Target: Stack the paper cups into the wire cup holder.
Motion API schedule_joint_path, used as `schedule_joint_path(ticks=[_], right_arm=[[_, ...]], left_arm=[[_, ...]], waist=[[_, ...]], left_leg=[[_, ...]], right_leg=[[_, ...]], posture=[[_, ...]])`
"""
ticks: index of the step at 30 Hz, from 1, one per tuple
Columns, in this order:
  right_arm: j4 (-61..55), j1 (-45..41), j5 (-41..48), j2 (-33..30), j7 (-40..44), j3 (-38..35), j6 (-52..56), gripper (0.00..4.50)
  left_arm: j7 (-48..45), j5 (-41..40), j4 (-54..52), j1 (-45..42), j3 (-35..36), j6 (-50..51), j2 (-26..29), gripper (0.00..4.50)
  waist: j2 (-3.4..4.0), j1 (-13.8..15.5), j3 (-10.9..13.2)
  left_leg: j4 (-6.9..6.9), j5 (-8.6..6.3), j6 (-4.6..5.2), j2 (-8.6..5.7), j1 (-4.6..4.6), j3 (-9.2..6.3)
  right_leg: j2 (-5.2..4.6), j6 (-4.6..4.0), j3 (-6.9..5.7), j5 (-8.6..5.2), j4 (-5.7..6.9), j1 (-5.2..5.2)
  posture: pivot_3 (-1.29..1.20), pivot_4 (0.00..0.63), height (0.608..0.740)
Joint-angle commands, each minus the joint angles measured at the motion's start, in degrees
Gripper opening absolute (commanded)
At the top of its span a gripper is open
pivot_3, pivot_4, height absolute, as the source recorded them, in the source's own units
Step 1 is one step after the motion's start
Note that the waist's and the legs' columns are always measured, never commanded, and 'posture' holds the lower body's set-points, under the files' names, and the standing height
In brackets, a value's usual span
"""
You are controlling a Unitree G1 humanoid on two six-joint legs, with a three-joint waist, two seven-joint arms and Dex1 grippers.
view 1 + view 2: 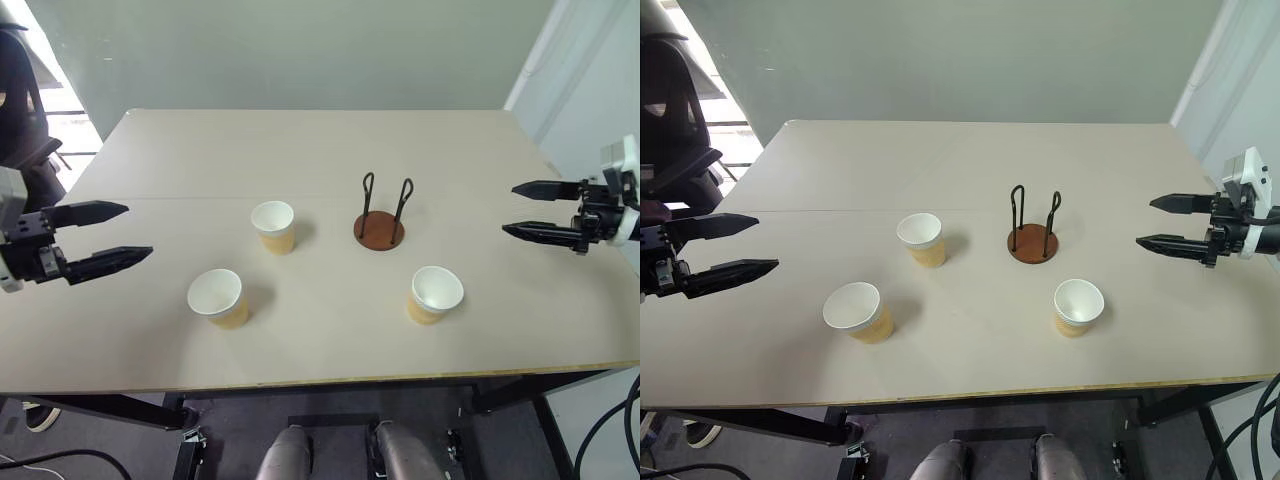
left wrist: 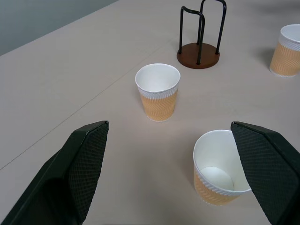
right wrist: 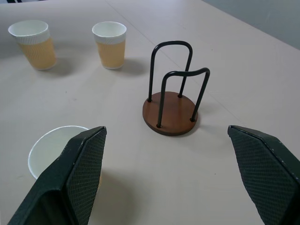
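Three paper cups stand upright on the table: one at the front left, one in the middle, one at the front right. The wire cup holder, a brown disc with two black wire loops, stands empty between the middle and right cups. My left gripper hovers open above the table's left edge, pointing inward, well left of the front left cup. My right gripper hovers open above the right edge, pointing at the holder. Neither gripper touches anything.
The beige table has a seam line across its middle and a front edge close to me. A black chair stands off the table's far left corner. A wall lies behind the table.
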Motion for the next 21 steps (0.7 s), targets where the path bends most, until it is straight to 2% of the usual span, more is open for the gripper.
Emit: schedule_joint_path(ticks=[1, 21], right_arm=[[-0.4, -0.9, 0.5, -0.4, -0.6, -1.9, -0.6, 4.23], [-1.3, -1.2, 1.1, -0.5, 0.6, -1.6, 0.7, 4.23]], left_arm=[[0.2, 0.0, 0.0, -0.9, 0.5, -0.8, 0.4, 4.46], [0.4, -0.2, -0.6, -0.8, -0.1, -0.9, 0.0, 4.46]], waist=[[0.0, 0.0, 0.0], [0.0, 0.0, 0.0]], left_leg=[[0.0, 0.0, 0.0, 0.0, 0.0, 0.0], [0.0, -0.01, -0.02, 0.01, -0.02, 0.0]], right_leg=[[0.0, 0.0, 0.0, 0.0, 0.0, 0.0], [0.0, 0.0, 0.0, 0.0, -0.02, -0.01]], posture=[[0.0, 0.15, 0.74], [0.0, 0.15, 0.74]])
